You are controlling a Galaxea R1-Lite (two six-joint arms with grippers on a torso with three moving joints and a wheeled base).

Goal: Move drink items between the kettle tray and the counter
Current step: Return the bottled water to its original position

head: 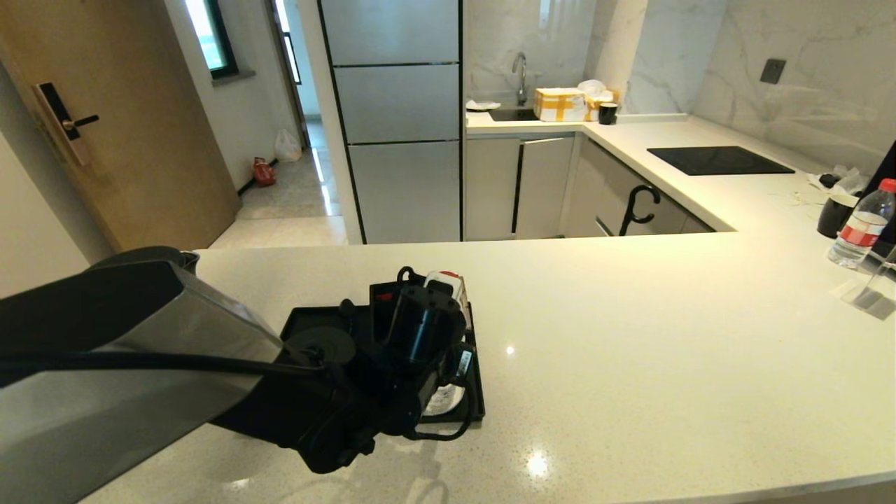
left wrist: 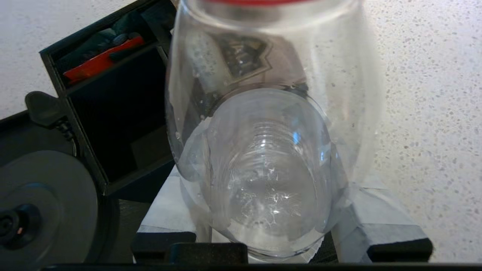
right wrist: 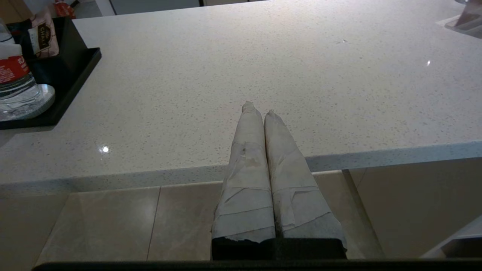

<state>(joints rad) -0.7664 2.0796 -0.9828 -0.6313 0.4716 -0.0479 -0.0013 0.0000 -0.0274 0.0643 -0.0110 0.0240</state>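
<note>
The left tool grasps a clear ribbed plastic water bottle; its two tape-wrapped fingers press against opposite sides of the bottle's upper body. In the right wrist view the bottle, with its red label, stands on a white round coaster inside the kettle tray. The tray is a shallow black rectangle with a raised rim. It also carries a smooth round black kettle base and a divided black box, one compartment of which contains a red packet. A pinkish tea sachet with a black label stands just behind the bottle.

The right tool is clenched, its paper-taped fingers together, at the near edge of the surface, well apart from the tray.

The surface is a glossy, off-white speckled stone, L-shaped. On its right side stands a second red-capped bottle. Farther back, a flat black glass hob lies in the surface. Behind are marble-patterned walls, a sink with a tap, a tall steel-grey refrigerator and a wooden door.
</note>
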